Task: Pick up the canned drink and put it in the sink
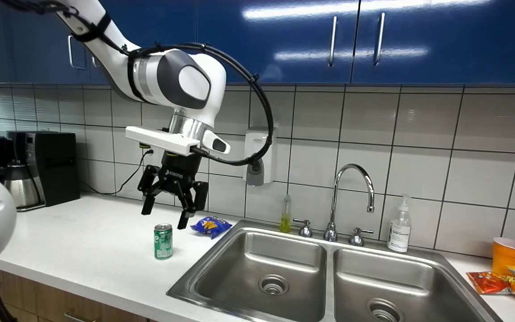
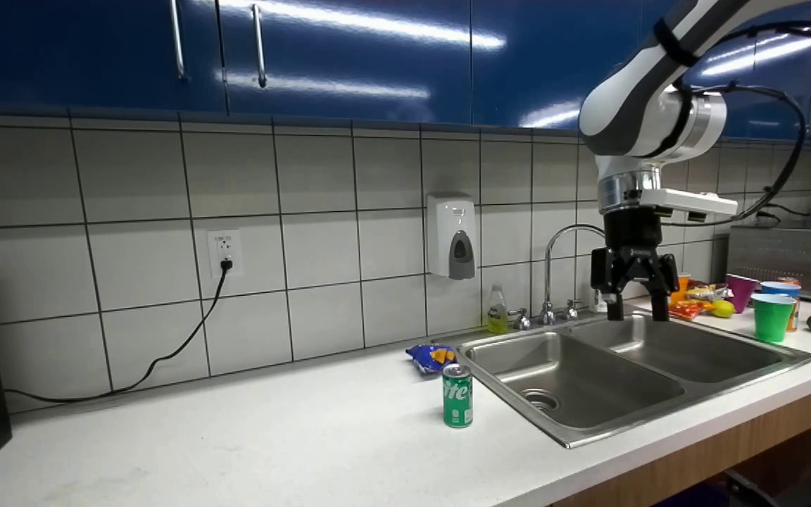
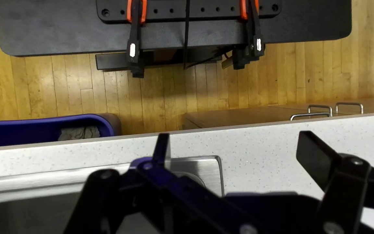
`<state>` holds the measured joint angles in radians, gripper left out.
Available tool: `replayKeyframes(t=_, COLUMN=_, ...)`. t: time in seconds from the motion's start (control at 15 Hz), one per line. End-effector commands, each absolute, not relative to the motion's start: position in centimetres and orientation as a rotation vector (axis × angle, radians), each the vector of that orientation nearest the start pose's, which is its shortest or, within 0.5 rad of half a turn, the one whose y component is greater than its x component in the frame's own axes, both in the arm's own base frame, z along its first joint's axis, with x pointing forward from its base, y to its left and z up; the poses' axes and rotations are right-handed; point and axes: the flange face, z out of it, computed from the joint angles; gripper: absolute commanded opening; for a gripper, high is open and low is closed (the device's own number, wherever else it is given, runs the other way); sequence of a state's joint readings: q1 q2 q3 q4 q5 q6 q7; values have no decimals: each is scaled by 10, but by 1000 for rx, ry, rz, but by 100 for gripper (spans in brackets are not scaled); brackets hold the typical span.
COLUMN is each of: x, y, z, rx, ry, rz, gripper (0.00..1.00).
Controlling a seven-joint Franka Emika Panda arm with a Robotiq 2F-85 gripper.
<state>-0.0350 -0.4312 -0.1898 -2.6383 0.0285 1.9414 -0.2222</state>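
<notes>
Below centre of the frame in an exterior view, on the white counter, stands the small green cylindrical drink can, silvery on top, upright and ungrasped; a sideways bump could tip it. Just behind lies a shiny, crinkled blue packet, which a low grasp might pinch along with the can. At lower right spreads the stainless-steel double-basin sink, whose near rim would probably catch the can if it were carried too low. Farther off, right of centre, the black fingers hang spread wide, holding nothing. The wrist view shows them over counter and sink edge with no can in sight, so a straight descent would likely miss it and hit the rim. Behind, the curved chrome faucet could snag them if the swing ran deep.
</notes>
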Motion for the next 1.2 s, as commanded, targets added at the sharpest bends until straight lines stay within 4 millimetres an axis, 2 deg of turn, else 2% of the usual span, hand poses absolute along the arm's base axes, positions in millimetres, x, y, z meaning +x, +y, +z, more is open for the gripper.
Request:
replayKeyframes(t=0.0, x=373, y=-57, z=346, rx=-2951, ry=-134, rz=366, gripper=100)
replayKeyframes(t=0.6, x=416, y=4, z=330, rx=-2954, ry=-364, rz=368, gripper=100)
replayKeyframes(t=1.13, x=450, y=28, z=311, rx=-2954, ry=-430, rz=366, gripper=100)
